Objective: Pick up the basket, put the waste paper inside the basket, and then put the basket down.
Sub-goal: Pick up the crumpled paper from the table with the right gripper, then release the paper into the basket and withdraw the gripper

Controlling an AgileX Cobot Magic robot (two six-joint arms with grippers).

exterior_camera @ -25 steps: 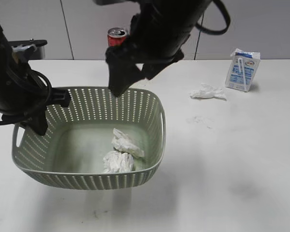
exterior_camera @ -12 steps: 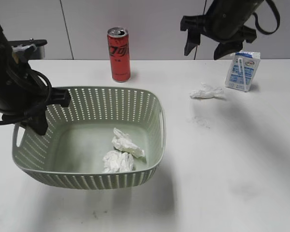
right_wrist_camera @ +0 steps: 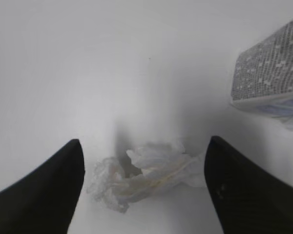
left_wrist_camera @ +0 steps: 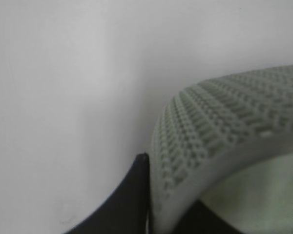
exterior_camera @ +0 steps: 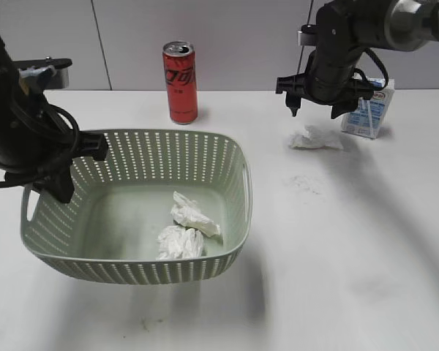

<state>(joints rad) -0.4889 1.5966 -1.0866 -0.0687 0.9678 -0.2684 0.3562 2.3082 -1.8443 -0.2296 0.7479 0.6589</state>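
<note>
The pale green basket (exterior_camera: pixel 227 157) hangs tilted a little above the table, held at its left rim by my left gripper (exterior_camera: pixel 51 172), which is shut on the rim (left_wrist_camera: pixel 185 146). Two white paper wads (exterior_camera: pixel 194 216) (exterior_camera: pixel 179 243) lie inside it. A third wad (exterior_camera: pixel 314 137) lies on the table at the back right. My right gripper (exterior_camera: pixel 318 110) hovers just above that wad, open, with the wad (right_wrist_camera: pixel 146 173) between its two fingers and not touched.
A red drink can (exterior_camera: pixel 179 72) stands behind the basket. A white-and-blue carton (exterior_camera: pixel 367 110) stands right beside the third wad, also seen in the right wrist view (right_wrist_camera: pixel 268 78). The white table (exterior_camera: pixel 351 256) runs to a grey back wall.
My right arm swung from over the basket to the back right and came down over the third wad. The basket and left gripper stayed almost still.
</note>
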